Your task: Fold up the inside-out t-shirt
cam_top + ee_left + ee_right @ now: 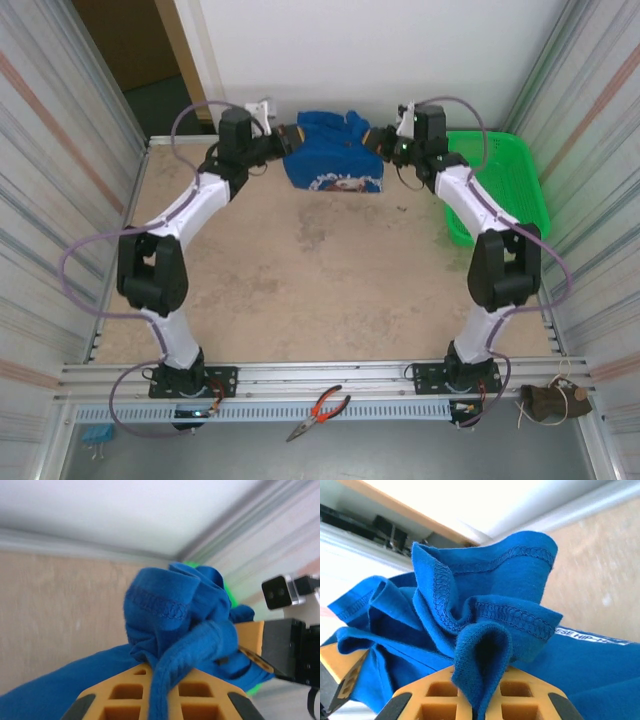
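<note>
The inside-out t-shirt [333,160] is held up between the two grippers at the far side of the table [300,280]. Its upper edge is stretched from one set of fingers to the other and its lower part is hung toward the tabletop. Whether the hem touches the surface cannot be told. A white print is seen low on the cloth.

The left gripper [291,137] is clenched on one end of the shirt. In the left wrist view a bunched, stitched hem is piled above the orange fingers [125,697], and a rolled strand of cloth is run down between them.

The right gripper [376,140] is clamped on the opposite end. In the right wrist view seamed folds are gathered just above its fingers [440,697], and one fold is pinched between them.

A green basket [505,185] is seen near the right gripper's fingers, on the side away from the shirt. Red-handled pliers [320,408] are laid well apart from both sets of fingers, by the near rail.
</note>
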Controlling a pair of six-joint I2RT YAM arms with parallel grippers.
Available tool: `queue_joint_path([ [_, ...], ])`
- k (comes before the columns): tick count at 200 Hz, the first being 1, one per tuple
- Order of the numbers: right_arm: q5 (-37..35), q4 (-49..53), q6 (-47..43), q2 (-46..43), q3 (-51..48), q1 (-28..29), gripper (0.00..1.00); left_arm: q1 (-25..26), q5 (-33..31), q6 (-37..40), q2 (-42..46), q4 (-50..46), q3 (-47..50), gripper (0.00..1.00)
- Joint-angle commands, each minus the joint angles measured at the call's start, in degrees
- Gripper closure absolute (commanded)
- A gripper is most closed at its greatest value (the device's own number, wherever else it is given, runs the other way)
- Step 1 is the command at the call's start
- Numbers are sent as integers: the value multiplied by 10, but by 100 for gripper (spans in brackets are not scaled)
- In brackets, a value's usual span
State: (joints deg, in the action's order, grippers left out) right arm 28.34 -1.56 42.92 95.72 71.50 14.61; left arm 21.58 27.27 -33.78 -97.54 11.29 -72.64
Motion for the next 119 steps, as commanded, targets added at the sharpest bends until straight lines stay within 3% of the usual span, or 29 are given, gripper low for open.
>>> queue_joint_path([
  [1,-26,-83,6,-63,-142,21,100,43,-22,30,53,55,130,100],
  [22,-71,-106,2,-130,-257,52,100,96,-88,53,111,80,240,100],
  [44,-125,-98,-9,-169,-303,69,100,120,-141,71,139,82,279,100],
  [119,-181,-109,-44,-63,-224,38,100,102,-216,115,24,64,191,100],
])
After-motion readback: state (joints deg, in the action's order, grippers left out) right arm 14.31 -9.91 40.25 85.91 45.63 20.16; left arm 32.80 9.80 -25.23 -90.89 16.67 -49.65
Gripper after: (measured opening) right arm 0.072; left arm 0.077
